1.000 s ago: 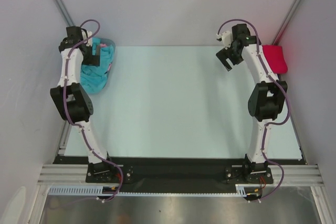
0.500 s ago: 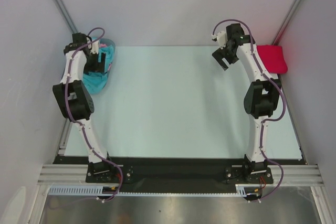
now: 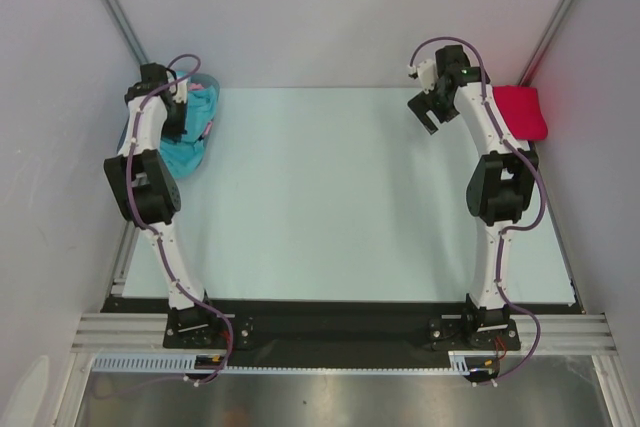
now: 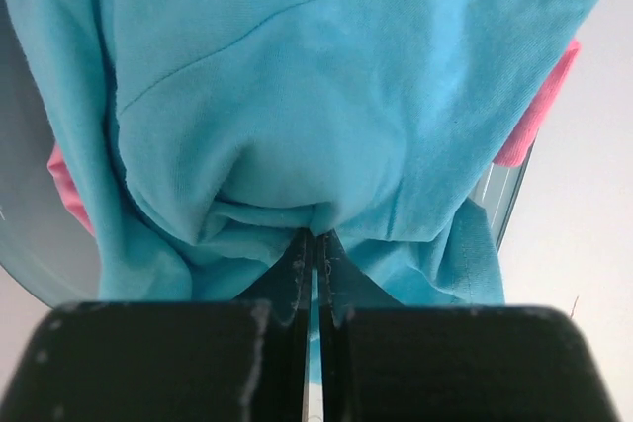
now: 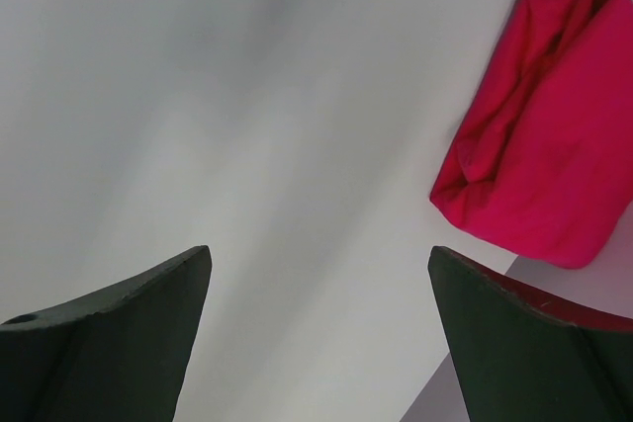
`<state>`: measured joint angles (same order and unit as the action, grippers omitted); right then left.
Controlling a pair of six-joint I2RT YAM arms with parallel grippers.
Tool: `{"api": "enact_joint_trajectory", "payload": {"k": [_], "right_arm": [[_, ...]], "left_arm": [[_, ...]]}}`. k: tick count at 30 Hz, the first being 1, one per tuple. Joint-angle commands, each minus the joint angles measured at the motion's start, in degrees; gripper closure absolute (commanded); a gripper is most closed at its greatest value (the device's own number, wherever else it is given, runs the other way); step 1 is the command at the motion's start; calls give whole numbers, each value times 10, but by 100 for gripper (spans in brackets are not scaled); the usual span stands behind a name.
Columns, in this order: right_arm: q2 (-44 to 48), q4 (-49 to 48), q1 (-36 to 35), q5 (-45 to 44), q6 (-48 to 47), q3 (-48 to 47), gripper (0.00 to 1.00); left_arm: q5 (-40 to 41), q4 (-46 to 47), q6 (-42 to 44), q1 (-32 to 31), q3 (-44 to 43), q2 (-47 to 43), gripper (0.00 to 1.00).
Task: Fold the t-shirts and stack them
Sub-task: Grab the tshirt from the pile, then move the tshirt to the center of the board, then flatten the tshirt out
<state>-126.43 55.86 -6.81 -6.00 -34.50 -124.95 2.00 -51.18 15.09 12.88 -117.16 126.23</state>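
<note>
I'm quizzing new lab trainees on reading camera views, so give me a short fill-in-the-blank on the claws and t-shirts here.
1. The left claw is ____ on the teal t-shirt.
2. The right claw is ____ and holds nothing.
3. The red t-shirt lies at the far ____ corner of the table.
Missing words: shut; open; right.

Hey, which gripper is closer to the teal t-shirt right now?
Left. The left gripper is pinched shut on a fold of the teal t-shirt; the right gripper hangs open across the table, near the red t-shirt.
</note>
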Motion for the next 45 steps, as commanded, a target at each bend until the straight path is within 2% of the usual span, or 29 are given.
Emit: {"api": "enact_joint_trajectory", "payload": {"k": [1, 7, 10, 14, 18, 25, 26, 29, 30, 31, 32, 38, 41, 45], "right_arm": [[1, 0, -5, 2, 8, -3, 0], [-1, 0, -8, 2, 7, -1, 0], [-3, 0, -12, 2, 8, 6, 0], [-7, 0, -19, 2, 8, 14, 0], [-10, -1, -24, -1, 6, 15, 0], [-13, -11, -27, -11, 5, 15, 0], [-11, -14, -27, -13, 9, 16, 0], [-11, -24, -28, -24, 16, 16, 0], [-8, -34, -28, -29, 18, 16, 0], [-7, -41, -28, -44, 22, 16, 0], [-7, -45, -28, -52, 22, 15, 0], [4, -96, -31, -124, 24, 22, 0], [10, -115, -33, -144, 17, 34, 0], [4, -53, -47, -103, 14, 27, 0]], "left_arm": [[10, 14, -9, -1, -34, -23, 100], [-40, 21, 7, -21, -45, -120, 100], [-102, 35, 25, -41, -44, -165, 100], [-163, 47, 69, -91, -43, -241, 100], [-229, 35, 98, -145, -46, -280, 100], [-403, -38, 115, -211, -100, -275, 100], [-451, -54, 112, -218, -104, -269, 100], [-480, -89, 121, -239, -107, -236, 99], [-474, -99, 127, -245, -109, -226, 80], [-461, -105, 128, -249, -106, -217, 36], [-453, -113, 136, -253, -106, -198, 1], [-416, -120, 136, -253, -103, -173, 0], [-359, -103, 147, -249, -80, -176, 0], [-253, -50, 151, -239, 11, -189, 0]]}}
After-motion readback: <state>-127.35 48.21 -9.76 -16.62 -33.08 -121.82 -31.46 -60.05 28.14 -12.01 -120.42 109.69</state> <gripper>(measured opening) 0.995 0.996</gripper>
